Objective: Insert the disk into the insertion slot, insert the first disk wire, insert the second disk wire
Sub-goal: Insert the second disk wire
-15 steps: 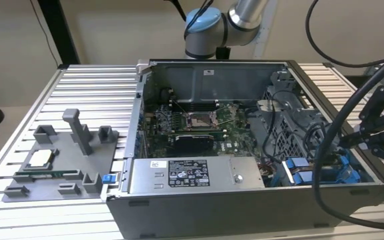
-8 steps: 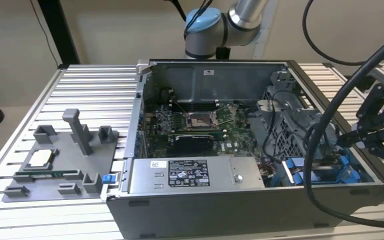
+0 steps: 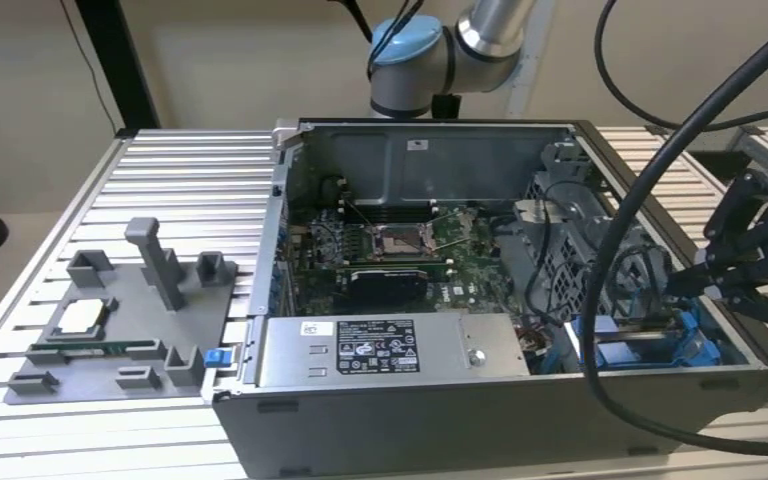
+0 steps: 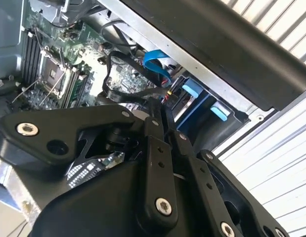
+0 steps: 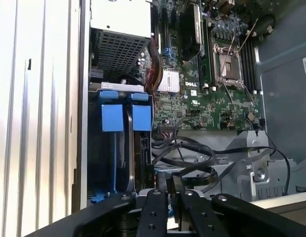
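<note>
The gripper (image 3: 704, 285) hangs at the exterior view's right edge of the open computer case (image 3: 491, 400), just over the case's side wall and above the insertion slot (image 3: 638, 345); its black fingers (image 5: 165, 190) stand close together, nearly touching at the tips, and whether a thin cable end sits between them cannot be told; in the second wrist view the fingers (image 4: 165, 123) point down toward a tangle of black cables (image 4: 128, 91) beside a blue flat wire (image 4: 157, 66). The disk (image 5: 130, 148) sits edge-up in the bay, its blue carrier tabs (image 5: 125, 116) flush side by side at the bay's mouth; the case wall hugs one side of it and cables crowd the other, leaving little room there. The motherboard (image 3: 384, 250) area is more open; the power-supply box (image 3: 377, 350) bounds the near side. The gripper's linkage hides the disk's connector end in both wrist views; a thick black hose crosses the bay in the exterior view.
</note>
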Robot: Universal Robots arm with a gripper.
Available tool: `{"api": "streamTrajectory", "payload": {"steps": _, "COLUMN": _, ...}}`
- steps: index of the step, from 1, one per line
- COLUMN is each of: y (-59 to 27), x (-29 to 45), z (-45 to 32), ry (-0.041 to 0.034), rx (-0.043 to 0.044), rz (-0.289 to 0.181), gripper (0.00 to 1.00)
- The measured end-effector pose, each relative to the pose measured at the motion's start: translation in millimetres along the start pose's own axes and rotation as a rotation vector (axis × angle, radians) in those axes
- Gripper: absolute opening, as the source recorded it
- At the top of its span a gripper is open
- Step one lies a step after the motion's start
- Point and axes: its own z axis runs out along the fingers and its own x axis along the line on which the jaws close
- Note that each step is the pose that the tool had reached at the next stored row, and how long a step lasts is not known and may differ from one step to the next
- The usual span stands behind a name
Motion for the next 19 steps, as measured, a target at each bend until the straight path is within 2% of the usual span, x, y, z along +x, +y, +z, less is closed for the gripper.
{"api": "streamTrajectory", "payload": {"steps": 3, "y": 4.2, "x": 0.2, "z": 0.7, "ry": 0.0057, "rx": 0.0054, "rz": 0.002, "gripper": 0.0}}
{"api": "streamTrajectory", "payload": {"steps": 4, "y": 5.0, "x": 0.3, "z": 0.9, "ry": 0.0115, "rx": 0.0071, "rz": 0.003, "gripper": 0.0}}
{"api": "streamTrajectory", "payload": {"steps": 5, "y": 5.6, "x": 0.3, "z": 1.0, "ry": 0.0242, "rx": 0.0092, "rz": 0.005, "gripper": 0.0}}
{"api": "streamTrajectory", "payload": {"steps": 6, "y": 6.2, "x": 0.4, "z": 1.2, "ry": 0.0402, "rx": 0.0116, "rz": 0.008, "gripper": 0.0}}
{"api": "streamTrajectory", "payload": {"steps": 13, "y": 10.0, "x": 0.6, "z": 2.0, "ry": 0.1636, "rx": 0.031, "rz": 0.031, "gripper": 0.0}}
{"api": "streamTrajectory", "payload": {"steps": 14, "y": 11.5, "x": 0.6, "z": 2.3, "ry": 0.1725, "rx": 0.0339, "rz": 0.032, "gripper": 0.0}}
{"api": "streamTrajectory", "payload": {"steps": 15, "y": 13.2, "x": 0.5, "z": 2.5, "ry": 0.1751, "rx": 0.0365, "rz": 0.032, "gripper": 0.0}}
{"api": "streamTrajectory", "payload": {"steps": 17, "y": 15.5, "x": -0.6, "z": 0.7, "ry": 0.1761, "rx": 0.0389, "rz": 0.032, "gripper": 0.0}}
{"api": "streamTrajectory", "payload": {"steps": 19, "y": 17.6, "x": -3.5, "z": -5.1, "ry": 0.1759, "rx": 0.0398, "rz": 0.033, "gripper": 0.0}}
